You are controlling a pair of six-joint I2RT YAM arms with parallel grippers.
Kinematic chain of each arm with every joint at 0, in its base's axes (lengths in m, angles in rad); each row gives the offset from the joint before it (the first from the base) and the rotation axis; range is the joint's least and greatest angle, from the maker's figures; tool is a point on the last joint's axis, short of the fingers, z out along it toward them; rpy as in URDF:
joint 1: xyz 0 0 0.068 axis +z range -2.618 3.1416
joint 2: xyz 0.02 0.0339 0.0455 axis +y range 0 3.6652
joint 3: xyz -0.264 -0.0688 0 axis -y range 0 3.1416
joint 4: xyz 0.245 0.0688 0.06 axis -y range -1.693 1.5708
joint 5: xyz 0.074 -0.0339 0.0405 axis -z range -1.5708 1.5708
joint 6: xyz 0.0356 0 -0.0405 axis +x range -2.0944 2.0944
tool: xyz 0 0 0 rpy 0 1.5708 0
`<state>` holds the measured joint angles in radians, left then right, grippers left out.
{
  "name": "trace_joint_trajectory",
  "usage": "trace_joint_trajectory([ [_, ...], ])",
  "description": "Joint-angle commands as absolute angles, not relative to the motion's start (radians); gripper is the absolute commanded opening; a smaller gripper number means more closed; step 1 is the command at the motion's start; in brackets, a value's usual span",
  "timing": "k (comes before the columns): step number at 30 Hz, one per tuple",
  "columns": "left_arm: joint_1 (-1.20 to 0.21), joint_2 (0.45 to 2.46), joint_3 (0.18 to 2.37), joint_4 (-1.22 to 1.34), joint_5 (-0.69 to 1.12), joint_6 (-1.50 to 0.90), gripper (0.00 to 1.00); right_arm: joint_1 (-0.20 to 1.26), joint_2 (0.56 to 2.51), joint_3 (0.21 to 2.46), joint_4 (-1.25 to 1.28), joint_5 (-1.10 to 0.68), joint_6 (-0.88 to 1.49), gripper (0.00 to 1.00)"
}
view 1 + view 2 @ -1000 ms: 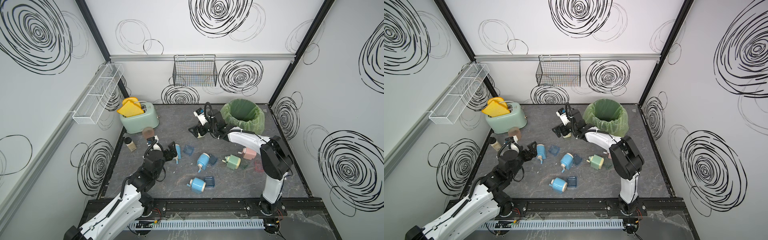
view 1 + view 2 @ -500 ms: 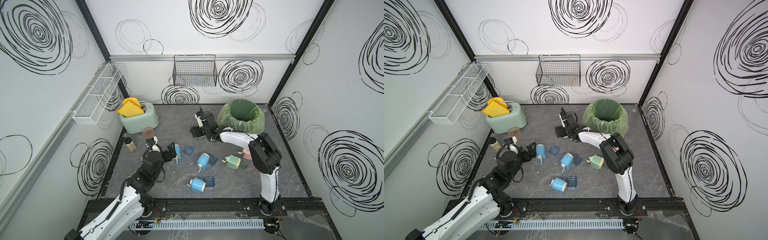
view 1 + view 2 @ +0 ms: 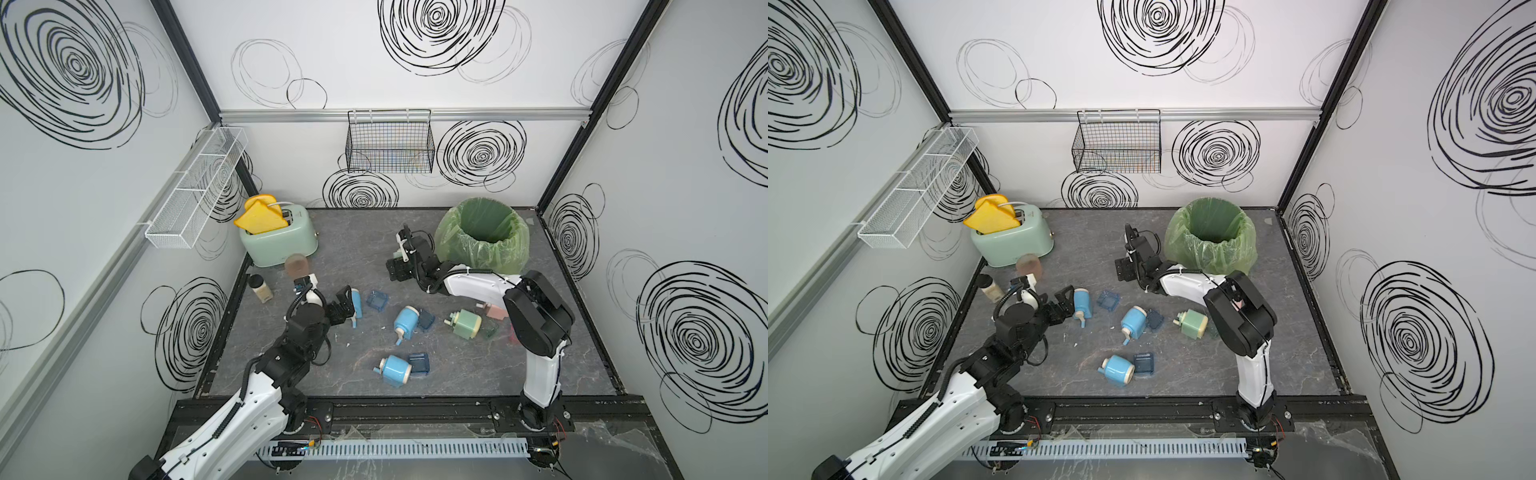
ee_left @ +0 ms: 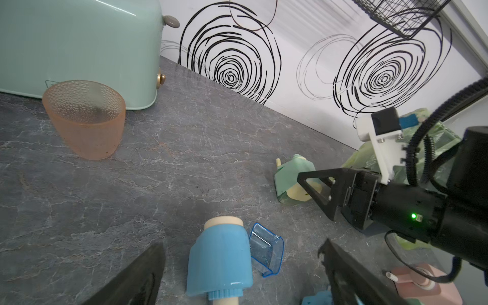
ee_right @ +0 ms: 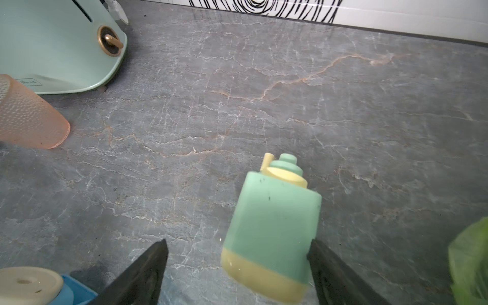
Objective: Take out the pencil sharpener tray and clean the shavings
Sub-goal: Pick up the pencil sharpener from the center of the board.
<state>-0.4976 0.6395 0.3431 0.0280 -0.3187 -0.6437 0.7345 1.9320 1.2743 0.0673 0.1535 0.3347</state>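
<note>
My left gripper point(image 4: 241, 244) hovers open above and just short of a blue pencil sharpener point(image 4: 219, 258) that lies on its side, touching neither finger. Its clear blue tray point(image 4: 266, 248) lies out on the table beside it. In both top views this gripper point(image 3: 347, 305) is at the table's left. My right gripper point(image 5: 237, 243) is open around a green pencil sharpener point(image 5: 272, 227) with a yellow base. One finger is at its side and the other is well clear. That gripper point(image 3: 395, 268) sits left of the bin point(image 3: 484, 237). A few pale shavings point(image 3: 348, 344) dot the table.
Two more blue sharpeners point(image 3: 405, 324) point(image 3: 395, 370), a green one point(image 3: 467, 325) and a pink one point(image 3: 494, 311) lie mid-table with loose trays beside them. The green toaster point(image 3: 278, 237), orange cup point(image 3: 297, 266) and small jar point(image 3: 259, 286) stand at the back left.
The right arm's elbow has swung left and its gripper has come lower and slightly nearer the front. The left arm has barely moved.
</note>
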Motion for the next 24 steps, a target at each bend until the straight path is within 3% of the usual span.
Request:
trace_joint_trajectory([
  [1, -0.503, 0.638, 0.330, 0.089, -0.318, -0.644, 0.97, 0.730, 1.942, 1.274, 0.060, 0.179, 0.360, 0.89],
  [14, -0.505, 0.641, 0.331, 0.088, -0.317, -0.641, 0.97, 0.724, 2.034, 1.320, 0.068, 0.187, 0.385, 0.85],
  [24, -0.506, 0.640, 0.324, 0.095, -0.313, -0.641, 0.97, 0.731, 2.047, 1.343, 0.048, 0.203, 0.403, 0.65],
])
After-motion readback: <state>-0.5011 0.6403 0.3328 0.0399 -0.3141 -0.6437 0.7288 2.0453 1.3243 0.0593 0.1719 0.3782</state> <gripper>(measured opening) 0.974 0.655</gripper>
